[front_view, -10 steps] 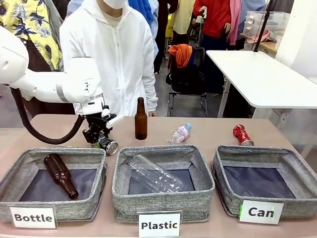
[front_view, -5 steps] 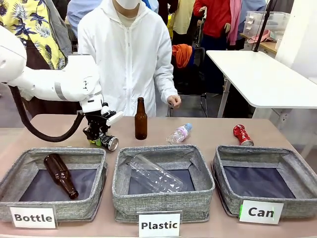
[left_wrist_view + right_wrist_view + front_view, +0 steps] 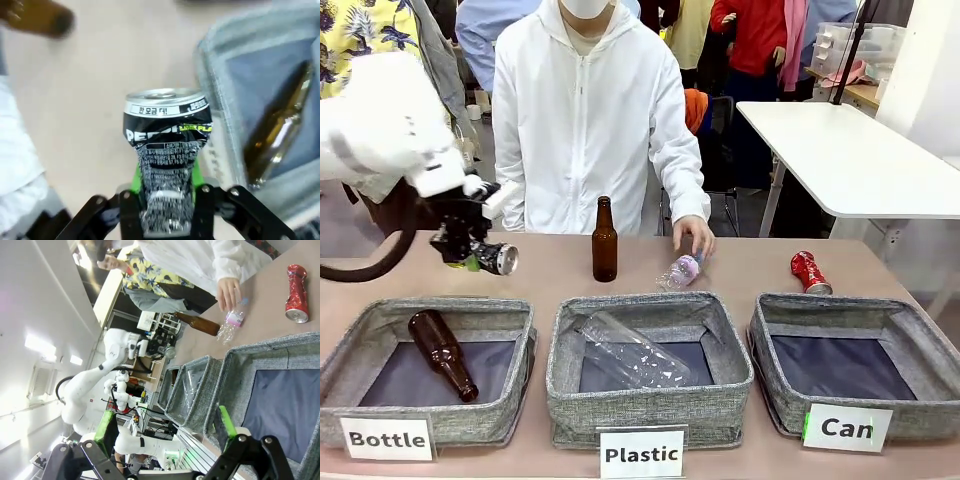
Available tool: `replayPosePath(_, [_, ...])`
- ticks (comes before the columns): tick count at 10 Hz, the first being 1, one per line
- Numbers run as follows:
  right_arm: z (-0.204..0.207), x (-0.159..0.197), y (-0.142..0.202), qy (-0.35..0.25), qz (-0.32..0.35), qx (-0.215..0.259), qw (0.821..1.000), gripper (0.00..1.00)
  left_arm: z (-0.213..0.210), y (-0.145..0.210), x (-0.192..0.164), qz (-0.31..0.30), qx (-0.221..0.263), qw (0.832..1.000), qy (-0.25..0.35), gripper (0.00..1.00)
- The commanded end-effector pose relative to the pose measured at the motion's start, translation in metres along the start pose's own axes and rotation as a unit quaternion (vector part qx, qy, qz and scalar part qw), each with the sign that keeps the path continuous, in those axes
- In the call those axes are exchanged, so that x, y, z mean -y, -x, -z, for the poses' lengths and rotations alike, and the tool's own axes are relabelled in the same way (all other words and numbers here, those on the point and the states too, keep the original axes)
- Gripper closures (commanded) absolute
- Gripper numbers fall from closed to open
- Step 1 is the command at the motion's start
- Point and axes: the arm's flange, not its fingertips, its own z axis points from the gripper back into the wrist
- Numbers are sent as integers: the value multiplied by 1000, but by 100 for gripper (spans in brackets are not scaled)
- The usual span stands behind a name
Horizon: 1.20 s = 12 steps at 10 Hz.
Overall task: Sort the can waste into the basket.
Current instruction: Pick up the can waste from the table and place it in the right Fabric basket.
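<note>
Can waste, 2 items.
- Black-and-silver can (image 3: 500,259): pinched in left gripper (image 3: 472,258), aloft behind Bottle bin (image 3: 380,310).
- Red can (image 3: 809,272): on table (image 3: 750,265) behind Can basket (image 3: 920,340).
- Can basket: 0 cans inside.
- Right gripper (image 3: 167,425): fingers spread, nothing held.
- Judged left: both deposits.

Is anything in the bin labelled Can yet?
Empty: the Can basket shows a bare dark bottom; the red can lies on the table behind it.

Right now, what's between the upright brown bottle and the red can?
In the front view, a small plastic bottle lies between the upright bottle and the red can, with the person's hand at it; otherwise bare table.
</note>
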Motion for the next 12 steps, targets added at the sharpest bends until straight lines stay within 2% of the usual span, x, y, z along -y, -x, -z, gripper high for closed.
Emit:
replayPosePath(1, [0, 0, -1, -7, -13, 7, 1000, 0, -34, -17, 72, -14, 36, 998, -44, 100])
replayPosePath(3, [0, 0, -1, -7, -13, 7, 1000, 0, -53, -44, 140, 4, 62, 994, -94, 100])
replayPosePath(4, [0, 0, -1, -7, -13, 7, 1000, 0, -50, -55, 166, 6, 42, 991, -129, 100])
replayPosePath(5, [0, 0, -1, -7, -13, 7, 1000, 0, -46, -54, 175, 10, 31, 986, -161, 100])
replayPosePath(6, [0, 0, -1, -7, -13, 7, 1000, 0, -56, -48, 135, -9, 55, 995, -87, 100])
replayPosePath(8, [0, 0, -1, -7, -13, 7, 1000, 0, -56, -48, 135, -9, 55, 995, -87, 100])
replayPosePath(9, [0, 0, -1, -7, -13, 7, 1000, 0, -54, -56, 162, 4, 51, 992, -114, 60])
replayPosePath(10, [0, 0, -1, -7, -13, 7, 1000, 0, -55, -81, 151, 5, 92, 989, -114, 60])
replayPosePath(11, [0, 0, -1, -7, -13, 7, 1000, 0, -58, -112, 139, 18, 95, 990, -102, 60])
replayPosePath(12, [0, 0, -1, -7, -13, 7, 1000, 0, -63, -126, 131, 16, 85, 991, -98, 60])
